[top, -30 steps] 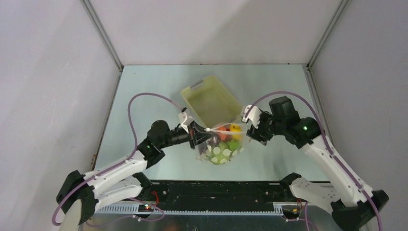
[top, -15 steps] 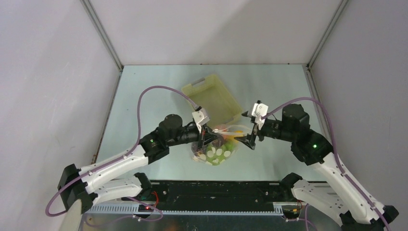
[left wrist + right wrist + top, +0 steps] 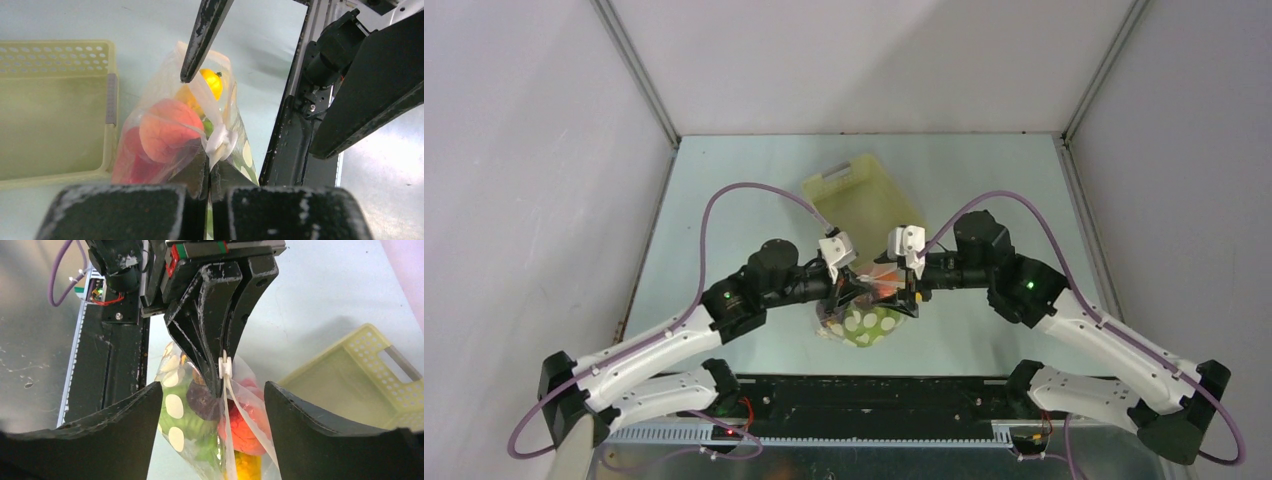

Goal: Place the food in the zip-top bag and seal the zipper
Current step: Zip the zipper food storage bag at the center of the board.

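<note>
At the tabletop [image 3: 1004, 170] centre, just near of the pale yellow basket [image 3: 864, 200], the zip-top bag [image 3: 864, 325] is held upright. The food sits inside: peach [image 3: 162, 132], red pepper [image 3: 127, 160] and a yellow piece [image 3: 212, 82]. The left pincer [image 3: 207, 182] is clamped narrow on the zipper [image 3: 218, 141] at the bag mouth. The right pincer [image 3: 911, 295] stands wide, its fingers straddling the bag top.

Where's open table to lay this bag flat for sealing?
Bare table lies left of the basket toward the left wall, and right of it toward the far right corner. The near middle is crowded: the left claw and right claw meet at the zip-top bag, close to the basket's near corner.
</note>
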Controlling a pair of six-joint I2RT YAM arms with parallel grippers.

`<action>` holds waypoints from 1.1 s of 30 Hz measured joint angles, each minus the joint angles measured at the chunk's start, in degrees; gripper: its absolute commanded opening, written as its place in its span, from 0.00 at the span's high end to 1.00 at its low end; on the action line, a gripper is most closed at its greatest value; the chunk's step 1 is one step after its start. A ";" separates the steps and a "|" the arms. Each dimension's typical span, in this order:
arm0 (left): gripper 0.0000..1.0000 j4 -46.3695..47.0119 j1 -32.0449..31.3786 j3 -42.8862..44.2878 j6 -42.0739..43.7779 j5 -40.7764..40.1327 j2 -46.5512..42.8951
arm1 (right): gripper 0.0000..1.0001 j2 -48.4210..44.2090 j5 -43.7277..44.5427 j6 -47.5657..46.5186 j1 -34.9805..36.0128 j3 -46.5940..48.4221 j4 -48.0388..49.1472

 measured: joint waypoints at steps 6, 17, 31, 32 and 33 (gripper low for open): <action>1.00 -2.82 0.00 -0.02 1.99 -0.09 -2.49 | 0.42 1.38 0.39 1.11 2.64 1.62 1.73; 1.00 -5.25 0.00 -0.02 4.26 -0.11 -4.76 | 0.61 5.86 0.52 0.79 4.15 2.78 3.08; 1.00 -5.95 0.00 -0.35 5.09 -0.15 -6.21 | 0.74 7.26 0.48 0.57 4.81 3.28 4.85; 1.00 -5.95 0.00 -0.35 5.11 -0.13 -6.21 | 0.75 7.48 0.48 0.52 4.85 3.28 4.85; 1.00 -5.95 0.00 -0.35 5.14 -0.13 -6.23 | 0.77 7.61 0.48 0.46 4.87 3.28 4.79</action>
